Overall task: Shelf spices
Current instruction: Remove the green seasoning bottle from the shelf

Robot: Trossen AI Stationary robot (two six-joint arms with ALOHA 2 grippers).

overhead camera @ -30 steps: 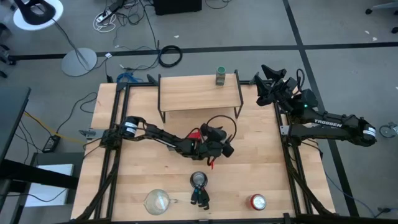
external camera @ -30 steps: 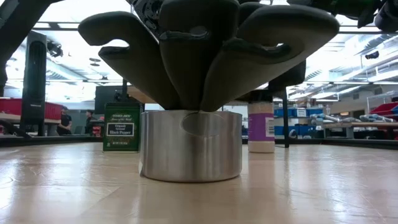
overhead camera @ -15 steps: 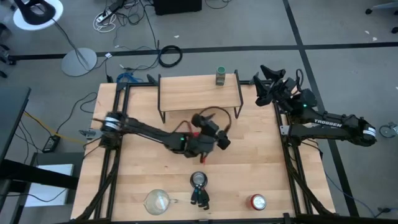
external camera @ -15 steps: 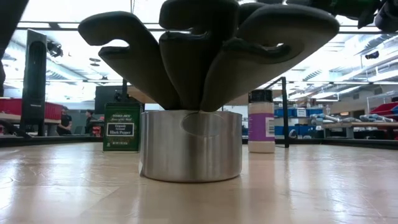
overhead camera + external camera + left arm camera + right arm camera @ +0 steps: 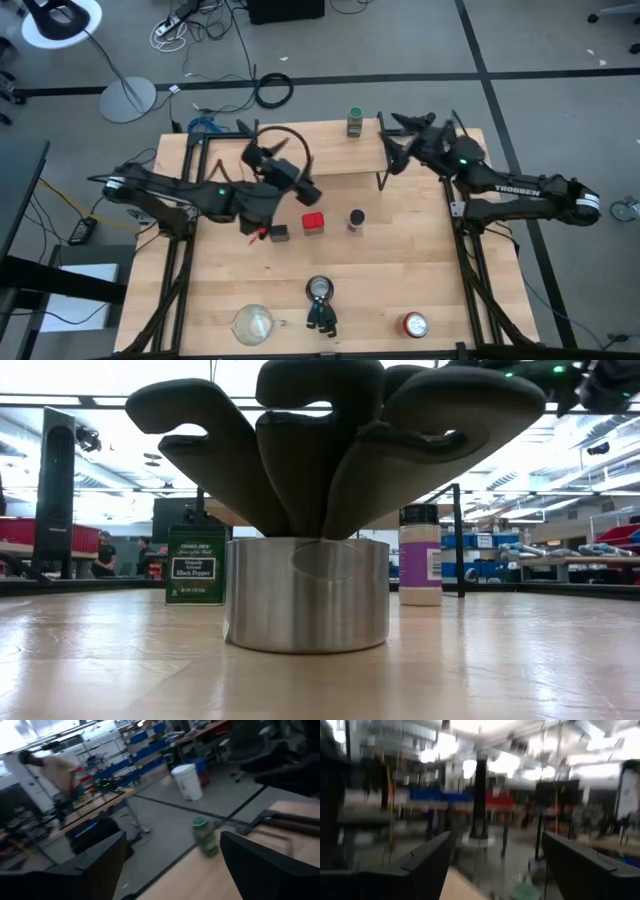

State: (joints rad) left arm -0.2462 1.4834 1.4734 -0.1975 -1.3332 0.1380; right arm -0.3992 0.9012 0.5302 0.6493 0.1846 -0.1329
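Note:
The shelf (image 5: pixel 340 152) stands at the table's far side. The green-lidded jar (image 5: pixel 355 122) (image 5: pixel 205 837) stands on its base at the board's far right corner. On the tabletop stand the olive tin (image 5: pixel 278 233) (image 5: pixel 195 565), the red tin (image 5: pixel 313 222) and the purple-labelled jar (image 5: pixel 355 219) (image 5: pixel 420 555). My left gripper (image 5: pixel 272 168) (image 5: pixel 172 865) hovers open over the shelf's left part, facing the green jar. My right gripper (image 5: pixel 392 138) (image 5: pixel 497 865) is open beside the shelf's right end, holding nothing.
Near the table's front edge stand a steel holder with dark utensils (image 5: pixel 320 290) (image 5: pixel 307 593), a clear glass cup (image 5: pixel 253 322) and a round red-topped can (image 5: pixel 415 324). The low view shows people and workbenches far behind the table.
My left gripper has risen from over the purple-labelled jar at the table's middle and swung toward the far left, ending above the shelf. The jar and red tin now stand uncovered. My right gripper has moved left toward the shelf's right end.

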